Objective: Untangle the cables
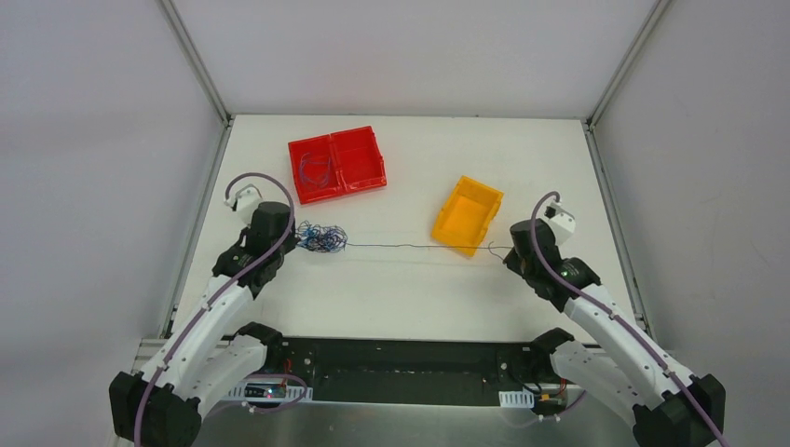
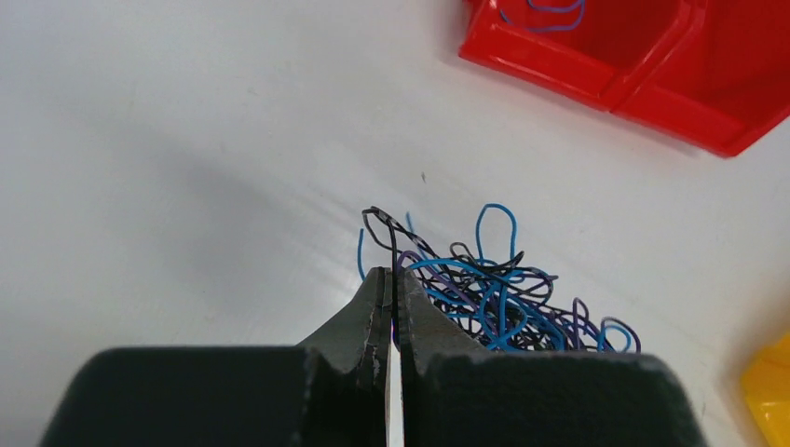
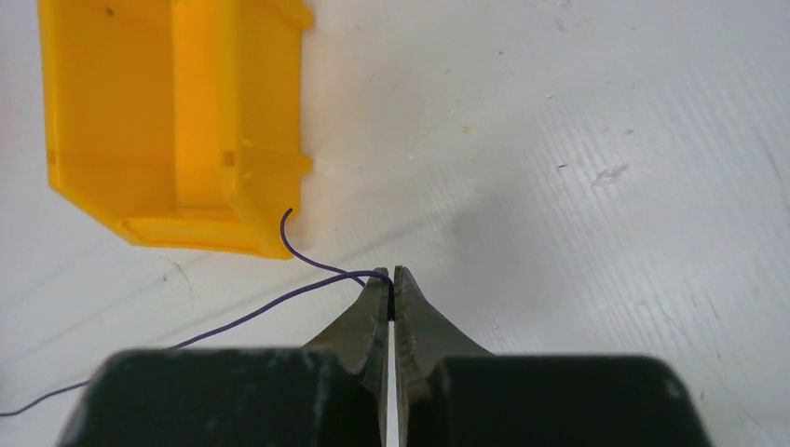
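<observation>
A tangled bundle of thin blue, black and purple cables (image 1: 320, 238) hangs above the white table left of centre; it also shows in the left wrist view (image 2: 494, 298). My left gripper (image 1: 296, 240) (image 2: 393, 277) is shut on a black strand at the bundle's left edge. One thin purple cable (image 1: 410, 246) runs taut from the bundle to the right. My right gripper (image 1: 510, 253) (image 3: 390, 277) is shut on that cable's end (image 3: 307, 279), just in front of the yellow bin.
A yellow bin (image 1: 468, 216) (image 3: 177, 121) stands right of centre, next to the taut cable. A red two-compartment bin (image 1: 337, 163) (image 2: 633, 65) stands at the back; its left compartment holds loose blue and purple wires (image 1: 315, 168).
</observation>
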Robot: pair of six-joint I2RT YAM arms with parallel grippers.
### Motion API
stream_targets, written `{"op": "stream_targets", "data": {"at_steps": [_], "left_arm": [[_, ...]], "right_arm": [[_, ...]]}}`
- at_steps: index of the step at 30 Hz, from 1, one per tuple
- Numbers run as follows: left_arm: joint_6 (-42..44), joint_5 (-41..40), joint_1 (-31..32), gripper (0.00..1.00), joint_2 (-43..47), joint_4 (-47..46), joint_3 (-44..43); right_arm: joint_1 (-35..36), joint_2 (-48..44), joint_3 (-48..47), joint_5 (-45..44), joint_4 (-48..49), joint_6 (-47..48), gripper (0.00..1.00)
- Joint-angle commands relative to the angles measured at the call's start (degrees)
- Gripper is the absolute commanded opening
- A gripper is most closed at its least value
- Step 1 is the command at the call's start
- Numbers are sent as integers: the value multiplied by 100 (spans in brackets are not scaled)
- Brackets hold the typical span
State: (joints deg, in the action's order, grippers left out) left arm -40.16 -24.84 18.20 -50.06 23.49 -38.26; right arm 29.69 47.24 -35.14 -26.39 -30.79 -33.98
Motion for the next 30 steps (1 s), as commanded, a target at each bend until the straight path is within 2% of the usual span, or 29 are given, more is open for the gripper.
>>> {"op": "stream_targets", "data": {"at_steps": [1, 4, 6, 8, 11, 12, 13, 14, 15, 17, 24, 30], "left_arm": [[-380, -1121, -8, 0, 666, 323, 178], [-309, -1088, -9, 0, 718, 327, 130], [-166, -742, -9, 0, 697, 300, 28], [-82, -345, -9, 0, 623, 265, -80], [297, 711, -2, 0, 458, -131, -193], [439, 1147, 2, 0, 413, -344, -194], [551, 1562, 8, 0, 380, -577, -192], [640, 1900, 15, 0, 337, -765, -203], [707, 2135, 36, 0, 306, -904, -231], [793, 2378, 81, 0, 228, -1033, -324], [902, 3167, 96, 0, -70, -1153, -662], [801, 3329, 96, 0, -109, -1191, -685]], "right_arm": [[-266, -110, -401, -751, -579, -168, 0], [-294, -167, -444, -646, -613, -77, 0], [-295, -237, -411, -333, -472, 122, 0], [-285, -360, -314, 237, -207, 539, 0], [-272, -603, -70, 1782, 539, 1082, 0], [-254, -637, 35, 2430, 789, 1159, 4], [-223, -642, 75, 2769, 1015, 1212, 13], [-177, -604, 131, 3310, 1228, 1269, 26], [-118, -525, 121, 3543, 1376, 1313, 34], [93, -299, 52, 3804, 1620, 1455, 44], [1395, 889, -580, 3968, 2329, 2122, 62], [2165, 2352, -1192, 3954, 3042, 2373, 73]]}}
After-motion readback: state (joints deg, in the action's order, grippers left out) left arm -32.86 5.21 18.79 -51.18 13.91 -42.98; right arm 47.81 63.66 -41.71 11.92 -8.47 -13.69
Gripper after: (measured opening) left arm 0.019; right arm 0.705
